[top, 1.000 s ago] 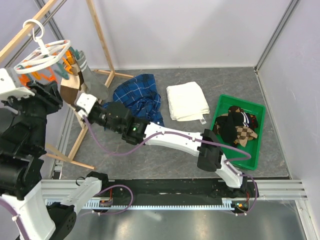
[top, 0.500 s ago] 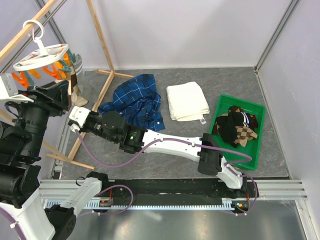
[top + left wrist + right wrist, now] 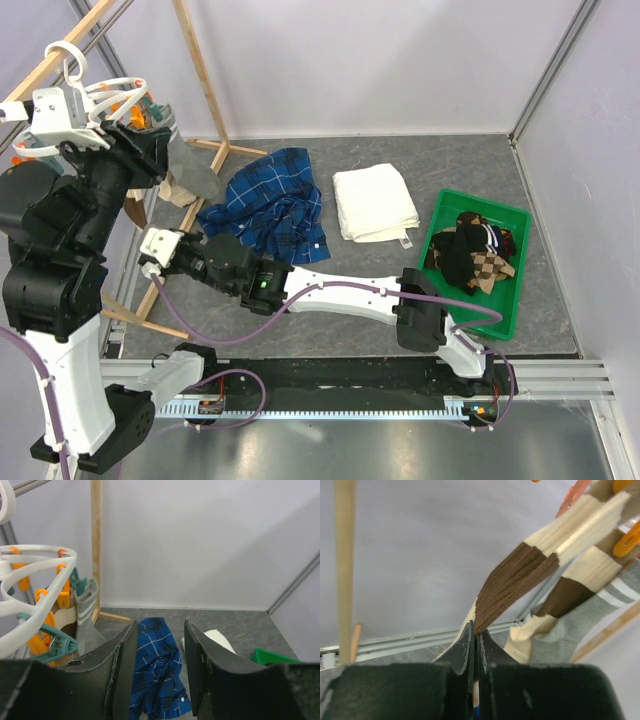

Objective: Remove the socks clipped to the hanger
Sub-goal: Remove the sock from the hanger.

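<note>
We see the right gripper's [image 3: 475, 632] jaws pinching the low end of a brown-and-beige sock [image 3: 515, 577] hung from the hanger [image 3: 37, 551] at 10 o'clock in the top view, a grey sock [image 3: 560, 637] beside it; the left gripper [image 3: 160, 650] hovers by the hanger, jaws spread and empty; other socks [image 3: 475, 255] lie in the tray [image 3: 483, 201] at 3 o'clock

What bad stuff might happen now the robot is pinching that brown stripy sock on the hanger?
1. The right hand pinches only the very tip of the brown-and-cream sock, so the sock may slip out when pulled.
2. Orange clothespins grip the socks up top. A tug might swing or tip the hanger, because the open left hand isn't holding it.
3. The grey sock hangs right beside it and could get dragged along.
</note>
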You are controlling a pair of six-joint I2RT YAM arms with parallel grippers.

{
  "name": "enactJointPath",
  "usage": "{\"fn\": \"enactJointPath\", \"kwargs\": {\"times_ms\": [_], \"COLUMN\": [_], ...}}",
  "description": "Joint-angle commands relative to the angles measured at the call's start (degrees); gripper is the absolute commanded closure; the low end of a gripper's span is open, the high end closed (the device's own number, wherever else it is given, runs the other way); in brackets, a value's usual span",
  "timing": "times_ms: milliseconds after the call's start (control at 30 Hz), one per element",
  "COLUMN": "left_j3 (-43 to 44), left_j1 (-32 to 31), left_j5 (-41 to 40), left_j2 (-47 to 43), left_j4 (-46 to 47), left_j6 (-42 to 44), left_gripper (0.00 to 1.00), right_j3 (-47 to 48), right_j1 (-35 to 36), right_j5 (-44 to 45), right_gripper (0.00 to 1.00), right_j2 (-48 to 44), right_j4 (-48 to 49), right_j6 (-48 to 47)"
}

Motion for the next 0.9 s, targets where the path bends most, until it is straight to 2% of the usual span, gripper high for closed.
{"fn": "enactJointPath", "kwargs": {"times_ms": [0,67,233,467,567,733,867], "left_j3": [1.5,1.1,-2.8,-0.4,0.8,1.2,1.2], "left_j1": [-0.1,0.0,0.0,0.0,0.0,-0.1,0.0], "left_j5": [-6.9,-11.2,-22.1,-30.2,-31.0,-24.6,-24.8], "left_j2": [-0.1,0.0,0.8,3.5,3.8,2.5,3.2], "left_j4": [-0.1,-0.8,-1.1,-4.5,-5.3,-5.3,-4.7], "left_j6": [2.8,3.7,6.7,7.1,5.8,1.8,2.3], "left_gripper": [0.51,0.52,0.52,0.53,0.52,0.51,0.53], "right_j3": [0.9,0.6,-2.3,-1.8,-1.9,-3.2,-3.9], "right_j1": [0.2,-0.4,-1.8,-2.1,-2.2,-2.2,-1.9], "right_j5": [12.2,14.9,13.1,15.3,15.1,13.0,12.8], "right_gripper": [1.0,1.0,1.0,1.0,1.0,1.0,1.0], "right_j2": [-2.1,-2.0,-3.5,-2.8,-3.1,-4.2,-5.5], "right_j4": [2.8,4.0,6.5,6.9,7.0,7.0,7.2], "right_j6": [-5.4,-6.3,-6.2,-7.3,-7.0,-5.7,-5.0]}}
